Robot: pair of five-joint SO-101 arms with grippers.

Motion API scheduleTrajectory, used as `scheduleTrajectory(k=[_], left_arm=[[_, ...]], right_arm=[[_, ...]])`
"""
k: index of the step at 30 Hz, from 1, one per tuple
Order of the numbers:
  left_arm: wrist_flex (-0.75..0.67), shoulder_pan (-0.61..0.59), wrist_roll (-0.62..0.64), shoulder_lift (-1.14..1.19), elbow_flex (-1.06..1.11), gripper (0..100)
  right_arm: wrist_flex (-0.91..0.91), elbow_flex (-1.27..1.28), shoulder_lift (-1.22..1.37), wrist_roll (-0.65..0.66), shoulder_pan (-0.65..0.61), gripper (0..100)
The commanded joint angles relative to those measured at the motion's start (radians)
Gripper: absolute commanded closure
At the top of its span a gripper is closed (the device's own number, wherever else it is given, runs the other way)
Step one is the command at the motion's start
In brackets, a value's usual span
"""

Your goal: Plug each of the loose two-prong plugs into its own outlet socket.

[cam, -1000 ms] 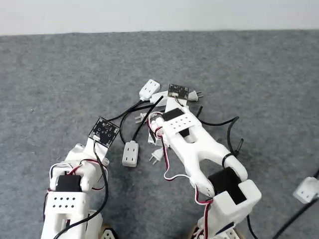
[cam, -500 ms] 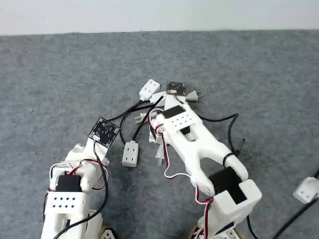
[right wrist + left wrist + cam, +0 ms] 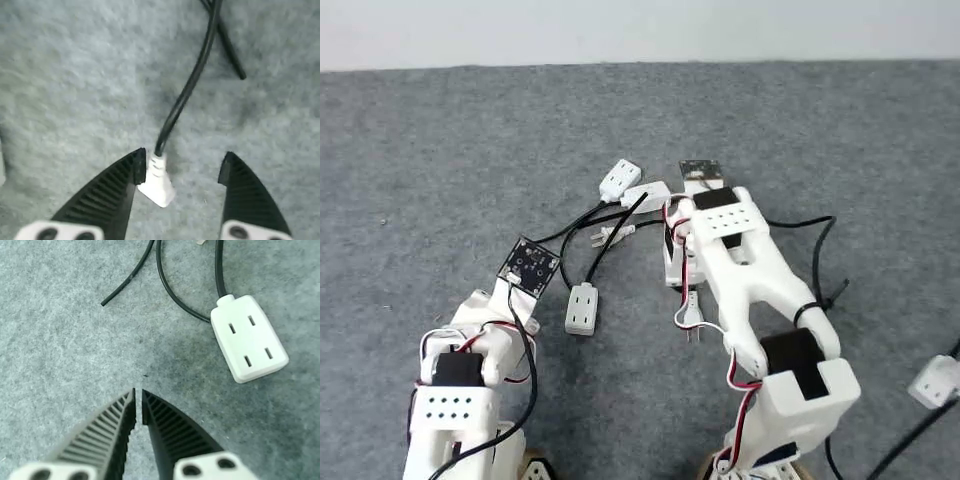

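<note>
Right gripper (image 3: 184,161) spread wide, low over the desk (image 3: 75,75); white two-prong plug (image 3: 156,186) lies against one jaw, not clamped, black cable (image 3: 187,95) trailing off. Left gripper (image 3: 138,396) all but closed, empty, outlet socket (image 3: 248,345) near it. Looks like the plug was just carried right and let go; next likely needs a square close on the plug body

That plug (image 3: 157,187) looks pretty blurry in the right wrist view, can't tell its prongs. Its cable (image 3: 192,82) runs off the frame. From above, the socket (image 3: 937,381) at the edge is clipped.
</note>
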Motion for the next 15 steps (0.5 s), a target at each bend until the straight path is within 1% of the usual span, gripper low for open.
scheduleTrajectory(k=[1, 4, 6, 7, 9, 12, 15], left_arm=[[-0.017, -0.005, -0.014, -0.012, -0.008, 98], [-0.017, -0.005, -0.014, -0.012, -0.008, 98], [-0.017, -0.005, -0.014, -0.012, -0.008, 98], [-0.017, -0.005, -0.014, -0.012, -0.008, 98], [-0.017, -0.005, -0.014, -0.012, -0.008, 98], [-0.017, -0.005, -0.014, -0.012, -0.008, 98], [-0.018, -0.005, -0.014, -0.012, -0.008, 98]], right_arm=[[0.039, -0.075, -0.018, 0.025, 0.036, 79.2], [0.039, -0.084, -0.024, 0.018, 0.058, 88.2], [0.041, -0.084, -0.024, 0.017, 0.048, 97.0], [0.05, -0.083, -0.024, 0.015, 0.038, 99.8], [0.079, -0.084, -0.024, 0.012, 0.01, 98.0], [0.09, -0.078, -0.024, 0.012, -0.021, 98.8], [0.082, -0.061, -0.022, -0.008, -0.022, 99.1]])
